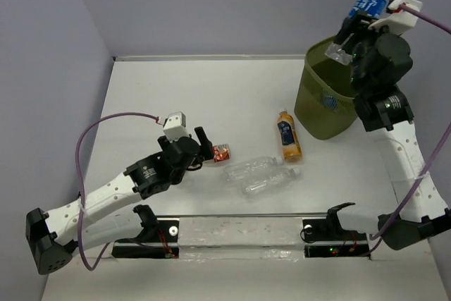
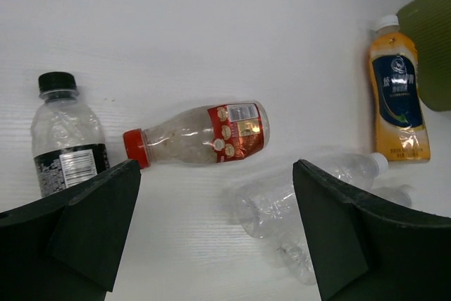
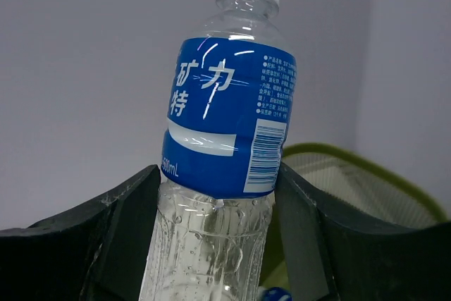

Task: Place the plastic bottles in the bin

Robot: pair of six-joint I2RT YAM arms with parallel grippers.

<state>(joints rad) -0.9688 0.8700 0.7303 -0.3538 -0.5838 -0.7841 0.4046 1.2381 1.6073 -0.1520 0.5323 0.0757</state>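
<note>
My right gripper [image 1: 350, 32] is shut on a blue-labelled clear bottle [image 1: 367, 3] with a white cap, held tilted above the olive-green mesh bin [image 1: 315, 96]. In the right wrist view the bottle [image 3: 229, 125] sits between my fingers, with the bin's rim [image 3: 366, 167] behind it. My left gripper [image 1: 205, 147] is open, low over the table beside a red-labelled bottle [image 1: 221, 153]. In the left wrist view the red-labelled bottle [image 2: 204, 134] lies just beyond my open gripper [image 2: 215, 195]. A dark-labelled, black-capped bottle [image 2: 65, 146] lies at the left. Two label-less bottles [image 1: 259, 175] and an orange bottle [image 1: 287, 137] lie on the table.
Grey walls close the table at the back and left. A black and clear rail [image 1: 239, 234] with the arm mounts runs along the near edge. Another blue-labelled bottle shows through the bin's mesh wall [image 1: 328, 101].
</note>
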